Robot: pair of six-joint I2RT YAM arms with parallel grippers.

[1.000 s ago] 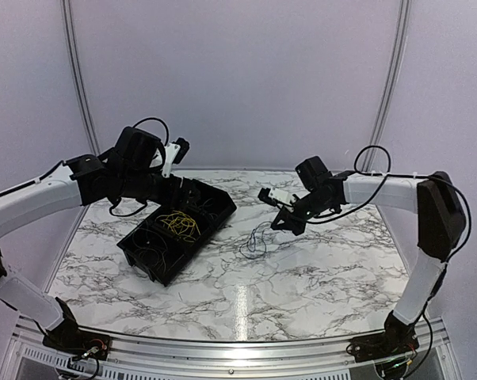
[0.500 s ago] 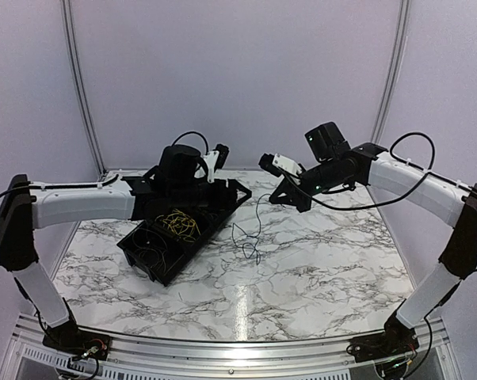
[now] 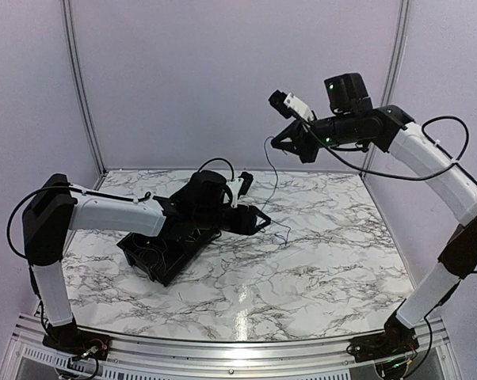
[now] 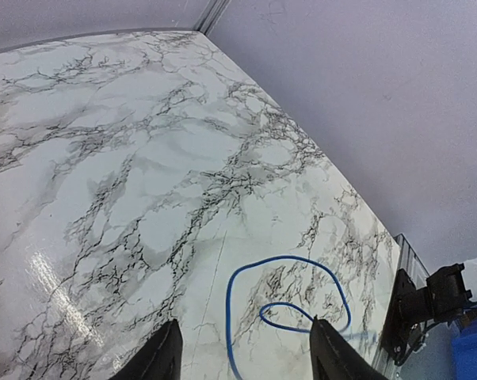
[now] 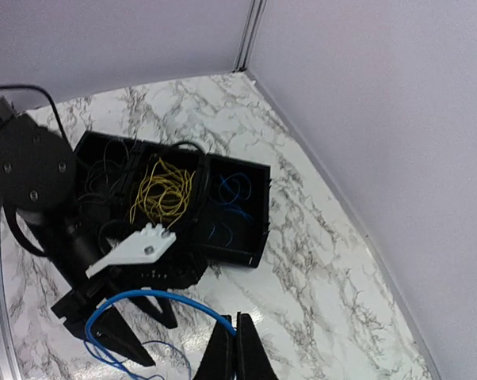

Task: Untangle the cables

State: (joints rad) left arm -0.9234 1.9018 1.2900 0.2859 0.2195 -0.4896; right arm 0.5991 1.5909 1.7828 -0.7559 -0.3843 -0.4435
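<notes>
Blue cable (image 5: 155, 292) between closed right fingers (image 5: 220, 356)

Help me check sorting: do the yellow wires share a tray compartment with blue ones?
No, the yellow wires fill the middle compartment of the black tray, blue wires the next.

Table top (image 3: 326, 261): white marble pattern with grey veins, glossy.
Walls (image 3: 191, 79): plain pale lilac panels, at the back and both sides.
Corner strips (image 3: 78, 87): thin grey metal, slightly curved.
Front rail (image 3: 223, 348): silver metal along the near edge.
Light (image 3: 240, 305): one bright streak reflected on the marble.
</notes>
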